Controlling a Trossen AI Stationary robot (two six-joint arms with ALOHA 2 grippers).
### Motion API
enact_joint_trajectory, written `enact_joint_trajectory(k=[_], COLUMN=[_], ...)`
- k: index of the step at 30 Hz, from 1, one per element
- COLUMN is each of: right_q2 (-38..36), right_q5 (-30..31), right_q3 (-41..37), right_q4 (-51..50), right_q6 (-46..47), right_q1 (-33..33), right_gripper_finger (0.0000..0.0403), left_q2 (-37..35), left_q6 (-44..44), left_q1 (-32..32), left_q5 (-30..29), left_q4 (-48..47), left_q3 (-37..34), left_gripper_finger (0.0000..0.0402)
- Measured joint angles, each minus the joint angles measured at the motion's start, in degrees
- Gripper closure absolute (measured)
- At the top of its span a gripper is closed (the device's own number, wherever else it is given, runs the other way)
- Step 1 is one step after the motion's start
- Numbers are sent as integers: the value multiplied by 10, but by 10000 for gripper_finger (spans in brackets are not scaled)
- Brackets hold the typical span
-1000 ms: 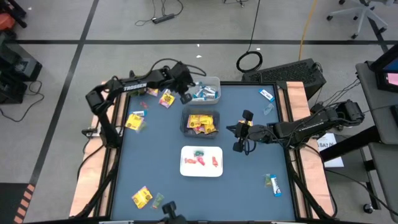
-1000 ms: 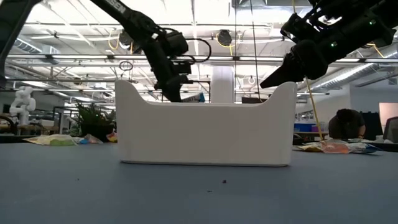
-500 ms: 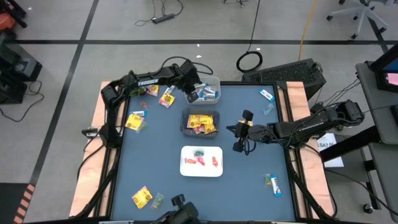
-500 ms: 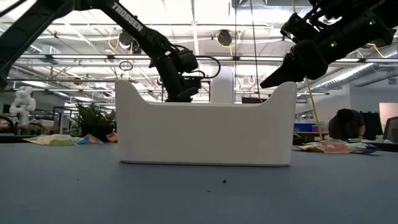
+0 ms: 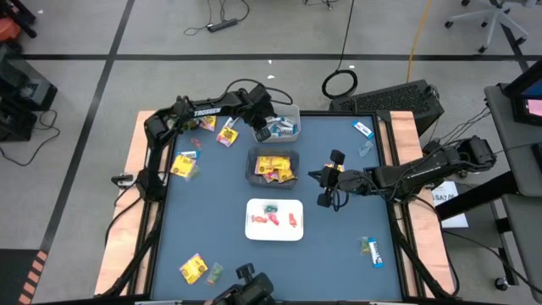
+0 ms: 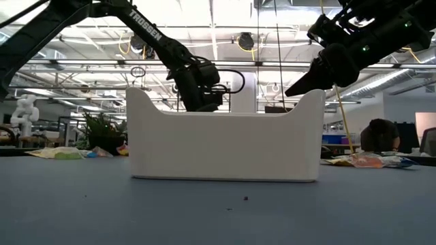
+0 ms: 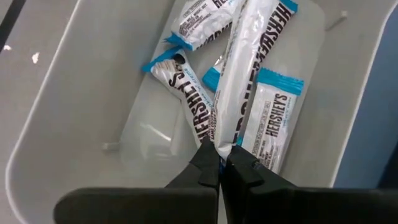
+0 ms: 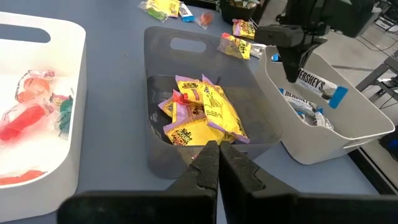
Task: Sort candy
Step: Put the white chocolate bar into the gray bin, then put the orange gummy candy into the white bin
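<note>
Three bins sit mid-table in the high view: a white tray [image 5: 273,219] lowest with red and green pieces, a grey bin [image 5: 273,167] of yellow packets above it, and a pale bin [image 5: 285,122] of blue-and-white bars at upper centre. The left gripper [image 7: 222,163] hangs over the pale bin, fingers pinched together on one end of a bar [image 7: 249,68] that dangles into it. The right gripper [image 8: 214,157], fingers together and holding nothing, waits right of centre, facing the grey bin.

Risks, as I judge them: the bar is held only by its wrapper tip, so it could slip early or snag on release and ride out on the fingers; a low gripper could catch the bin wall and shove it. Loose candy lies at the table's upper left [image 5: 225,134], lower left [image 5: 194,268], upper right [image 5: 362,129] and lower right [image 5: 373,253], easy to scatter with a sweeping arm.

Writing: "HERSHEY'S" on the bars; "TROSSEN" on the left arm [image 5: 206,111]; the yellow packets' print is unreadable
</note>
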Motion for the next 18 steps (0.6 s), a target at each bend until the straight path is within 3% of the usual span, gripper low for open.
enact_joint_trajectory(k=[12,18], right_q2=[0,-1], right_q5=[0,0], right_q3=[0,0], right_q4=[0,-19], right_q6=[5,10], right_q1=[0,1], right_gripper_finger=[403,403], left_q2=[-11,-59], left_q6=[17,31], left_q1=[0,-16], left_q5=[-16,-78], left_q4=[5,15], left_q3=[0,-5], left_gripper_finger=[295,310])
